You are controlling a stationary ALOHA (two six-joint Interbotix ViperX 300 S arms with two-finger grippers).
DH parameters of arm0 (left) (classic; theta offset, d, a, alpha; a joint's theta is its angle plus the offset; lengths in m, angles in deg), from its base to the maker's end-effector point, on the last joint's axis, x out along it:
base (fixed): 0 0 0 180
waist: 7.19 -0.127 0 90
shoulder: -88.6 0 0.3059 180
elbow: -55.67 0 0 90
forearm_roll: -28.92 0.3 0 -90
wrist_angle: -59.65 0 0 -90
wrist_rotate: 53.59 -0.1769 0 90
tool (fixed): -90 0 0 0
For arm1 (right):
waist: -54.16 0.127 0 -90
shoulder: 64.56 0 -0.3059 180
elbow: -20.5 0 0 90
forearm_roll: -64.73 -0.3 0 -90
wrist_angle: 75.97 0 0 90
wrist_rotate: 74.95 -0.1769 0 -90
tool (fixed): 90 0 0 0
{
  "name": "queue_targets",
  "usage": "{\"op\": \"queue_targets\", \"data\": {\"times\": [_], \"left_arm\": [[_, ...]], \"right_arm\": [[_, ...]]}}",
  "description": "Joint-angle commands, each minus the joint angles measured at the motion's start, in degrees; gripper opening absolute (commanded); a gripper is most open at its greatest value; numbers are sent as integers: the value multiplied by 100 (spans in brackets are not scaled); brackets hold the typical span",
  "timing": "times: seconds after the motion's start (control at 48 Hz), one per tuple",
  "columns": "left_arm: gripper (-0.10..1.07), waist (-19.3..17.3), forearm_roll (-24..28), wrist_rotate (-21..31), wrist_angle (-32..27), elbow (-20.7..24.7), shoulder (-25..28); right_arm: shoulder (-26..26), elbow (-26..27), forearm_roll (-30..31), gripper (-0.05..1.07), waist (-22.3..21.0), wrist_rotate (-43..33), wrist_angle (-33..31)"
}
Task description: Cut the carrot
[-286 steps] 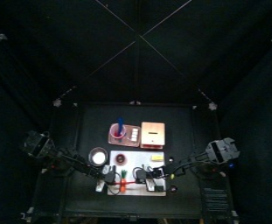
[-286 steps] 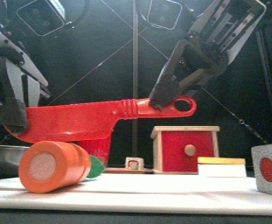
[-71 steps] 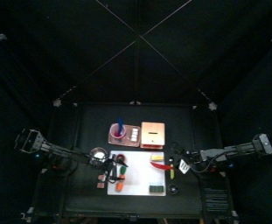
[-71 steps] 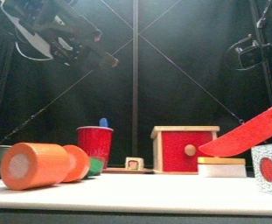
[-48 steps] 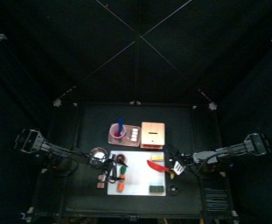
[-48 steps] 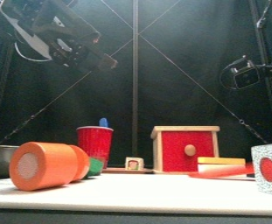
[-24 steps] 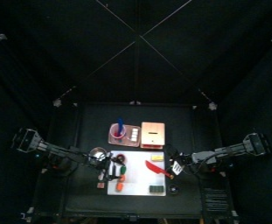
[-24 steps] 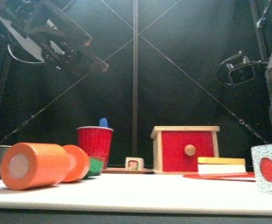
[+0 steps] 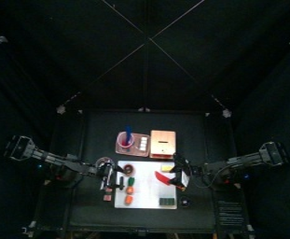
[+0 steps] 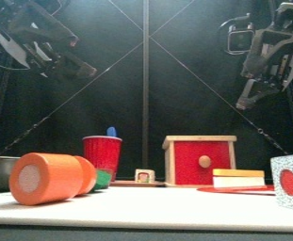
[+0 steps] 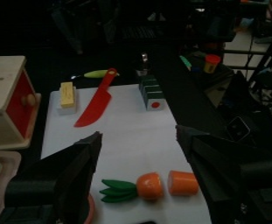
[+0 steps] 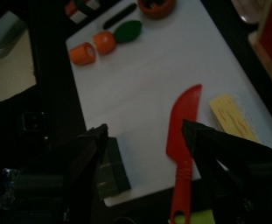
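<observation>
the carrot [image 11: 156,185] lies in two pieces on the white board [image 11: 115,140], both pincers spread and empty.

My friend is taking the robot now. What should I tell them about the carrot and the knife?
Left tool: open, empty, raised above the board.
Right tool: open, empty, raised as well.
Carrot: lies on the white board in two orange pieces with a gap between them; the leafy end sits on one piece.
Red knife: lies flat on the board, held by nobody, beside the yellow piece.
Done: the carrot looks cut and the knife is put down.
Left: probably nothing but parking the arms.
</observation>
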Motion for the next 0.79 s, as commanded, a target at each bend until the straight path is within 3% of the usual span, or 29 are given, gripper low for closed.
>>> {"op": "queue_targets", "data": {"times": [0.0, 0.771], "left_arm": [[99, 9, -62, 0, 123, -9, -114], [99, -149, -334, -9, 62, -255, -193]], "right_arm": [[44, 88, 132, 97, -26, 0, 255], [519, 79, 114, 97, -105, 0, 360]]}}
